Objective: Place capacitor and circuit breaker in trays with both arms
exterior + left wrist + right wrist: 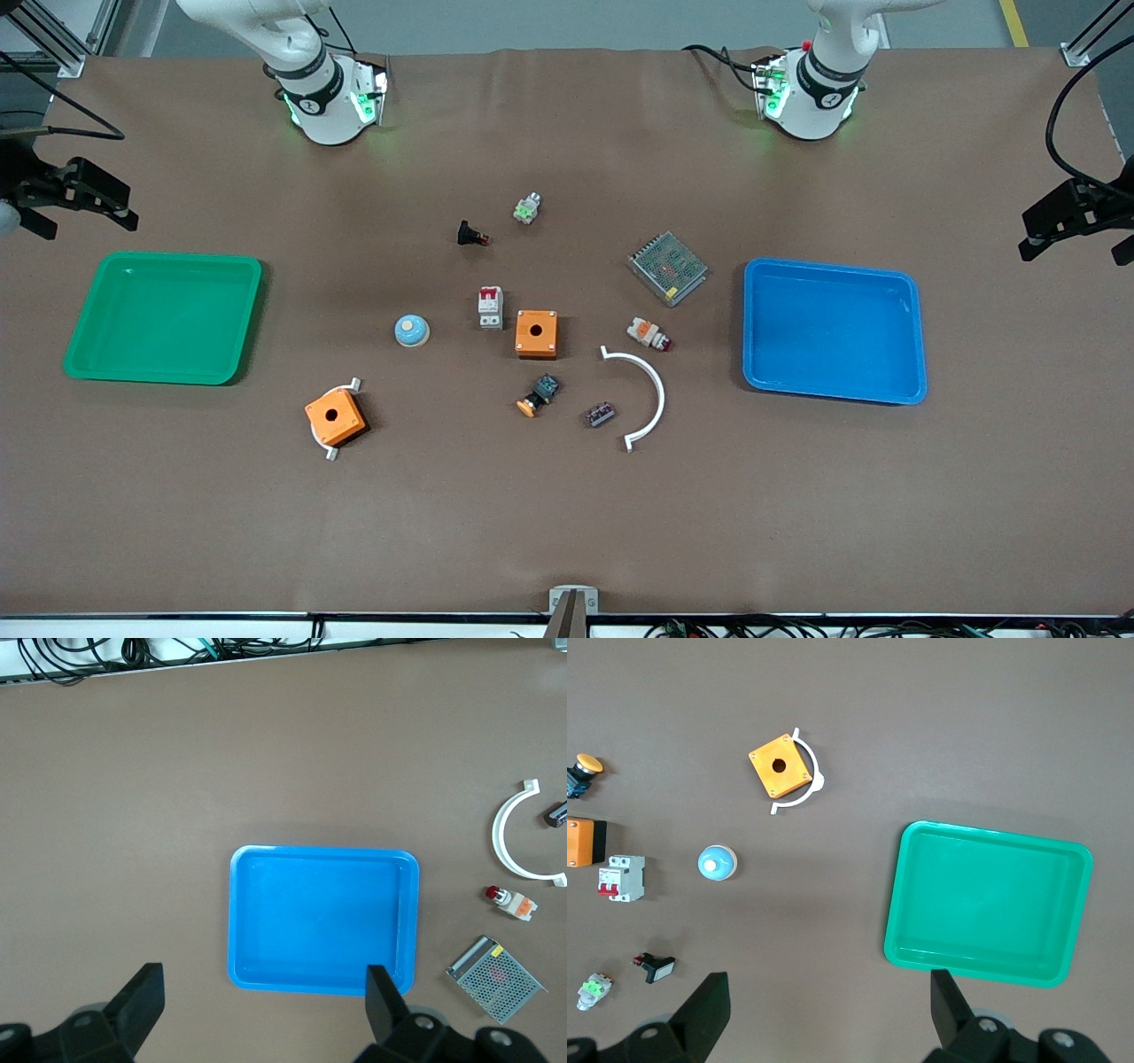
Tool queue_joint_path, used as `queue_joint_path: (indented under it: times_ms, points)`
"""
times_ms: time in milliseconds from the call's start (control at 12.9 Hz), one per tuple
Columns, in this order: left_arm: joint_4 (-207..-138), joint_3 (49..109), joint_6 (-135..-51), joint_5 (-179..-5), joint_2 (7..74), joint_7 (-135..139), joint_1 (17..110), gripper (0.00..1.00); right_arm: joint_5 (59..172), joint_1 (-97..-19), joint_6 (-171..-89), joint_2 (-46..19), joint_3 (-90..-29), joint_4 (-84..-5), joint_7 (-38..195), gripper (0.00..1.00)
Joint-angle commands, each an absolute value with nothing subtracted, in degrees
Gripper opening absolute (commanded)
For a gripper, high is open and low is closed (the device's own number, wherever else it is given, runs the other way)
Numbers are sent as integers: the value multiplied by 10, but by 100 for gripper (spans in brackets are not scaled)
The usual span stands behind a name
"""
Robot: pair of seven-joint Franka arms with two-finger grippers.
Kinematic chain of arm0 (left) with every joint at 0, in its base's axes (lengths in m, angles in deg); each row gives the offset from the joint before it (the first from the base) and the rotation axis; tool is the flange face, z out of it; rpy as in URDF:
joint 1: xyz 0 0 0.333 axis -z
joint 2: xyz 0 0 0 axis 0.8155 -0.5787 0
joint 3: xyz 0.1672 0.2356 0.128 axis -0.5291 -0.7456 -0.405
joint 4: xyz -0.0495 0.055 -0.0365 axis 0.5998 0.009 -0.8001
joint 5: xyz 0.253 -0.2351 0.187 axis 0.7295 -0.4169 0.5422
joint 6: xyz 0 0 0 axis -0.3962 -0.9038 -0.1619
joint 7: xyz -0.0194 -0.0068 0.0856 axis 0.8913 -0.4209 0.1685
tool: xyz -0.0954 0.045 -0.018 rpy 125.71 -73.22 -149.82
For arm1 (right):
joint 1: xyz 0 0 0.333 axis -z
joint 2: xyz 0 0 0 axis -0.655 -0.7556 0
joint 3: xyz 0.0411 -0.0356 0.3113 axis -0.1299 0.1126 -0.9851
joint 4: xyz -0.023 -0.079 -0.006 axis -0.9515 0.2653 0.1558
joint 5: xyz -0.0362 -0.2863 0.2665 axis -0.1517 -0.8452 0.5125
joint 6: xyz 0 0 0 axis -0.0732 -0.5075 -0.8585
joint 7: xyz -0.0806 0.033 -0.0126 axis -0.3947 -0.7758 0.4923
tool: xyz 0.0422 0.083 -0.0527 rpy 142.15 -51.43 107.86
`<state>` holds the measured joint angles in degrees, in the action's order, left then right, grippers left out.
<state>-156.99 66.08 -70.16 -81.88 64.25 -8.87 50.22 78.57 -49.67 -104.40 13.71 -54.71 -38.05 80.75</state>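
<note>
The capacitor (601, 414), a tiny dark cylinder with purplish marks, lies beside a white arc bracket (645, 394); it also shows at the edge of the left wrist view (556, 814). The circuit breaker (490, 307), white with a red switch, lies mid-table next to an orange box (536, 333); it also shows in the right wrist view (622, 879). My left gripper (1072, 252) (261, 992) is open and empty, up over the table by the blue tray (323, 917). My right gripper (90, 229) (828, 997) is open and empty, up by the green tray (983, 902).
The green tray (164, 317) is at the right arm's end, the blue tray (833, 330) at the left arm's. Scattered mid-table: a mesh power supply (668, 268), a white-orange part (648, 334), a blue dome (412, 330), a second orange box (335, 416), and black push buttons (539, 395).
</note>
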Motion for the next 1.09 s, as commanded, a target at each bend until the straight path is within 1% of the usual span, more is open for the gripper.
queue_joint_path:
  times_ms: [0, 155, 310, 465, 543, 775, 1008]
  points:
    - [-1565, 663, -692, -816, 641, -96, 502, 100, 796, -492, -1045, 146, -549, -388, 816, 100]
    - [-1561, 663, -692, -810, 639, -93, 505, 100, 796, -492, -1045, 146, -549, -388, 817, 100]
    - [-1568, 664, -692, -807, 616, -87, 504, 100, 796, -493, -1045, 145, -550, -388, 817, 100]
    - [-1572, 669, -691, -810, 613, -97, 496, 100, 796, -499, -1045, 144, -551, -389, 811, 100]
    - [-1581, 669, -691, -816, 609, -98, 495, 100, 797, -513, -1048, 143, -551, -395, 808, 100]
    - [-1586, 679, -691, -817, 556, -16, 523, 100, 796, -555, -1074, 129, -551, -414, 762, 100]
    - [-1582, 683, -710, -818, 500, 36, 583, 100, 796, -623, -1142, 120, -551, -480, 702, 100]
